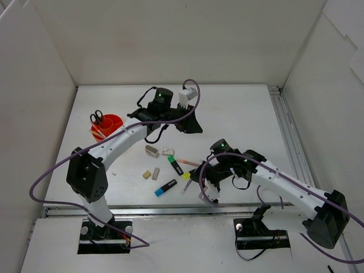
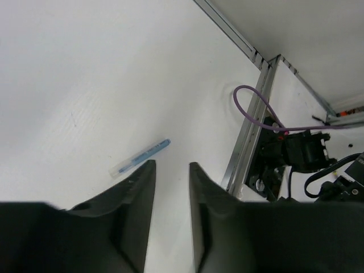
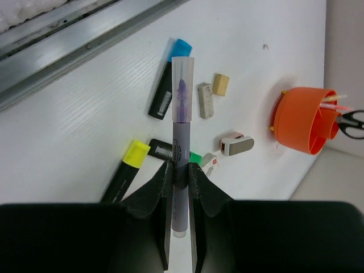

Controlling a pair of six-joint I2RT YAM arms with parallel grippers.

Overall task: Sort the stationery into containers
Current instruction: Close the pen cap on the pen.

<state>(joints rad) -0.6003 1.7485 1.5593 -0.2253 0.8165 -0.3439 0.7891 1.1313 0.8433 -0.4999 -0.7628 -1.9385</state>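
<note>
While the orange holder [image 1: 108,129] sits by the bench's [image 1: 239,114] left edge with scissors [image 1: 96,118] inside, we see the left pincer [image 2: 172,166] nearly closed on nothing, a blue pen [image 2: 140,157] just beyond it; near the front edge the right pincer [image 3: 181,170] grips a lilac pen [image 3: 182,114] above the highlighters [image 3: 126,170].

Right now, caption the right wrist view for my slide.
Right gripper shut on a purple pen above loose highlighters and erasers, orange holder nearby.
</note>
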